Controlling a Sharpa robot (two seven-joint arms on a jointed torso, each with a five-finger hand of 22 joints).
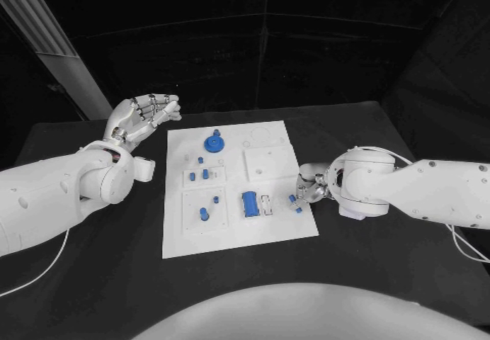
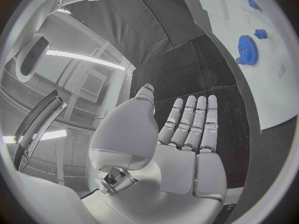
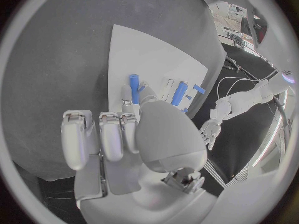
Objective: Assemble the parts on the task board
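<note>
The task board (image 1: 235,234) lies flat in the middle of the black worktop (image 1: 388,269). The right hand (image 1: 309,188) rests at the board's right edge, pinching a small blue peg (image 3: 133,81) between thumb and a fingertip, its other fingers curled in. Just beside that hand, towards the board's middle, a blue cylinder (image 1: 248,203) lies on the board, with a narrow white slotted piece (image 1: 266,205) between the two. The left hand (image 1: 140,117) hovers off the board's far left corner, above the worktop, fingers straight and apart, holding nothing. A blue gear (image 1: 214,144) sits on the board's far part, near that hand but apart from it.
</note>
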